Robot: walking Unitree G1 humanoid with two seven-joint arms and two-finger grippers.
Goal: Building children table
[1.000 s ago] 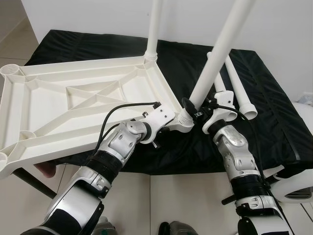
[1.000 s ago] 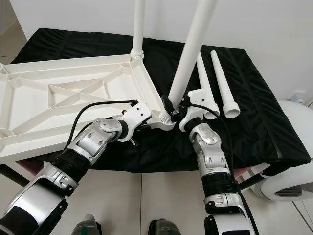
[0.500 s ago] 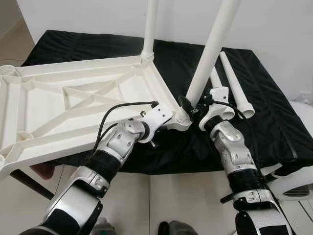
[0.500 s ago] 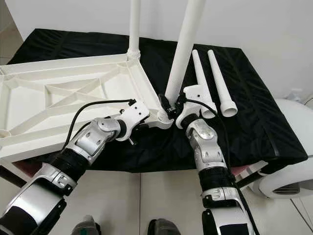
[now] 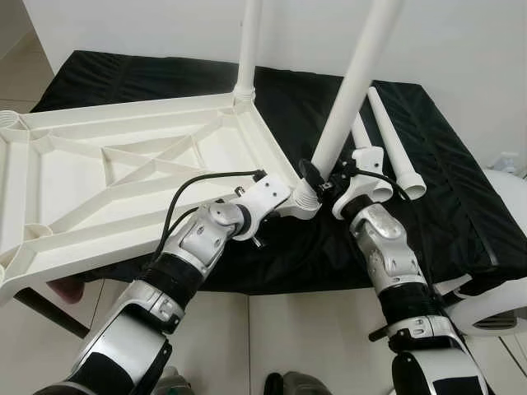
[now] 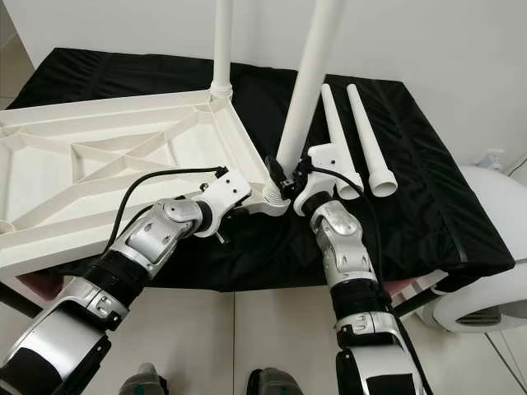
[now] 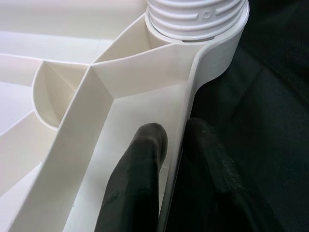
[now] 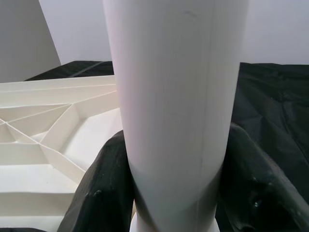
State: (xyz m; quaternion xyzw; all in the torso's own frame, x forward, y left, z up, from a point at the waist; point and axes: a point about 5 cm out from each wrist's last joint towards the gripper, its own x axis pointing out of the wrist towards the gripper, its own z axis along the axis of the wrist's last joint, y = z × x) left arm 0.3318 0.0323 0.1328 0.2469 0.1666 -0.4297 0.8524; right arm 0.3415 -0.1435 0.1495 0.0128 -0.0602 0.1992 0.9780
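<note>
A black-covered surface (image 5: 461, 206) carries an upturned white tabletop (image 5: 123, 181) overhanging its left edge, with two loose white legs (image 5: 394, 144) near the right edge.

No legible text, label, brand mark, number or sign found on any surface inspected. The white tabletop (image 5: 123, 177) with its ribbed underside is unmarked, as are the white legs (image 6: 309, 78) standing at its corners. The black cloth (image 6: 395, 197) under the tabletop carries no print.
</note>
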